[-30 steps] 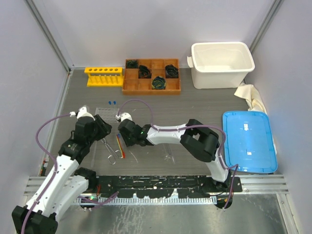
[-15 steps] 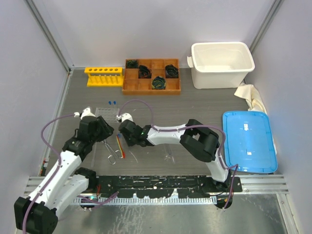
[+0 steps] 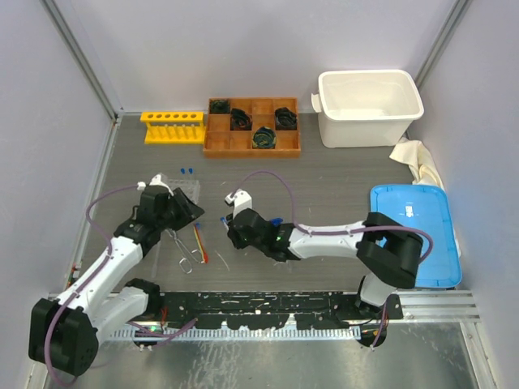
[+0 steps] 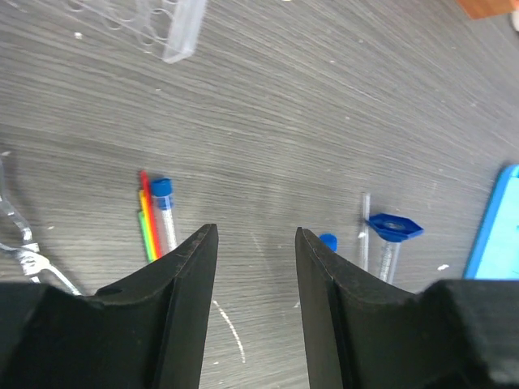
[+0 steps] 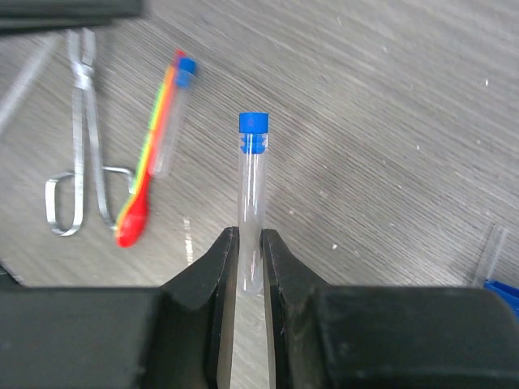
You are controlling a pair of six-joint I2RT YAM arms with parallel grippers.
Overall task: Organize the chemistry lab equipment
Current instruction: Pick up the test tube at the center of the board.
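Firmly, the right claw (image 5: 250, 237) pinches a test tube (image 5: 252, 174) lengthwise, cap pointing forward

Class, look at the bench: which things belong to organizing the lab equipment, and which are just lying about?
Job: held test tube, loose test tube, yellow rack, tongs, red-orange stick.
Lying about: white tub, blue lid, cloth.

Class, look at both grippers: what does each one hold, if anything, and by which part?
The right gripper grips a blue-capped test tube by its clear lower end, opposite the cap. The left gripper is open, holding nothing.
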